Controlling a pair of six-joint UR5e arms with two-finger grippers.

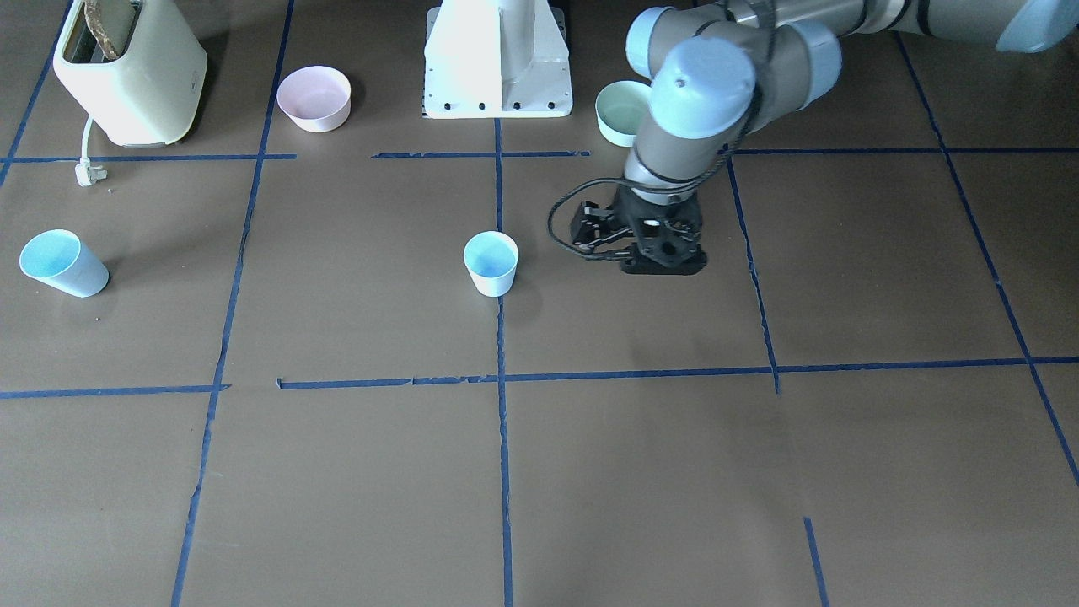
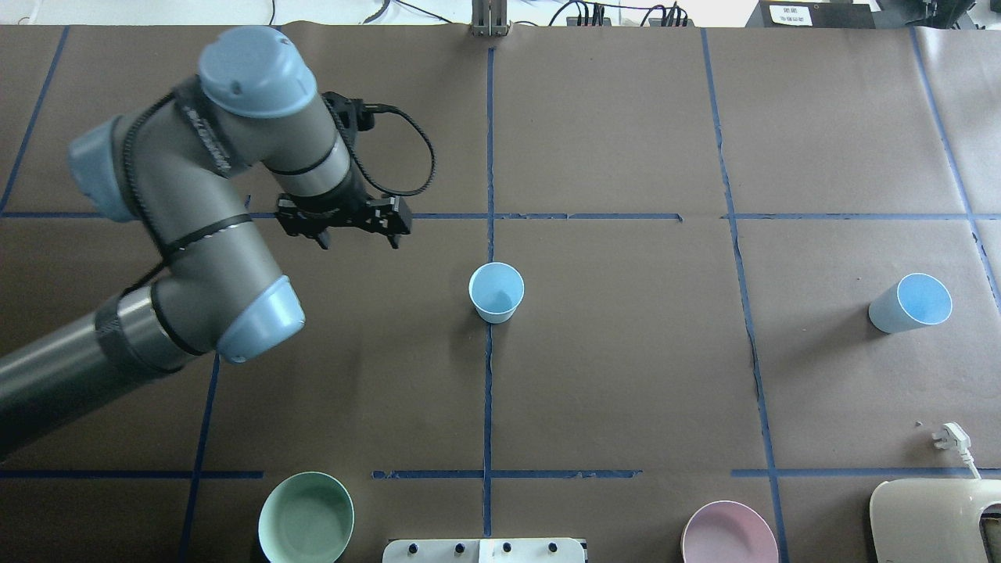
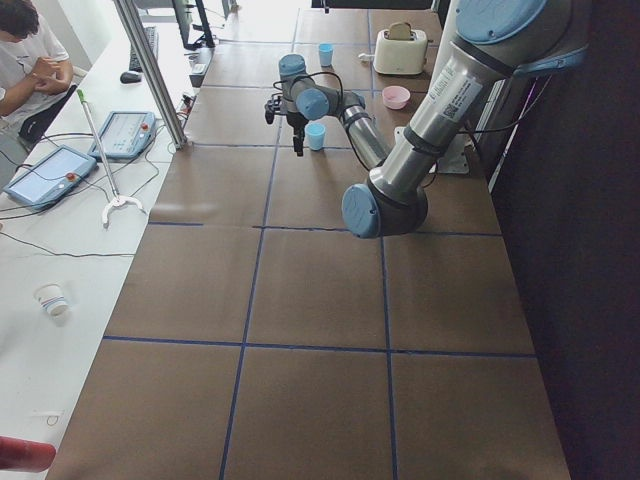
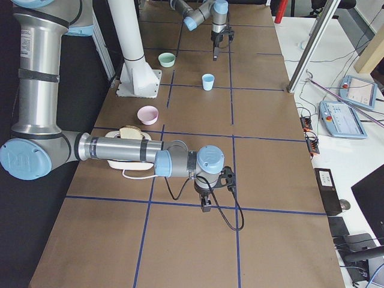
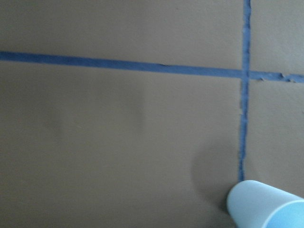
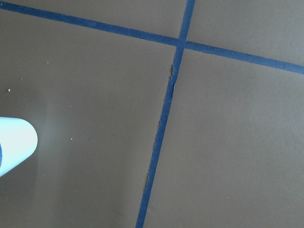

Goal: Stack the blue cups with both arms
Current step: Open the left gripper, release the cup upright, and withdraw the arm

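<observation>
One blue cup [image 2: 496,292] stands upright on the tape line at mid-table; it also shows in the front view [image 1: 491,262] and at the bottom right of the left wrist view [image 5: 266,206]. The second blue cup [image 2: 911,303] stands far out on my right side, seen in the front view [image 1: 63,263] and at the left edge of the right wrist view [image 6: 14,145]. My left gripper [image 2: 357,241] points down, open and empty, to the left of the middle cup and apart from it. My right gripper [image 4: 206,204] shows only in the right side view; it is empty, but I cannot tell whether it is open.
A mint-green bowl [image 2: 306,518] and a pink bowl [image 2: 729,536] sit near the white pedestal base [image 2: 485,550]. A cream toaster [image 1: 131,72] with its loose plug [image 2: 950,435] stands at my near right corner. Blue tape lines grid the brown table.
</observation>
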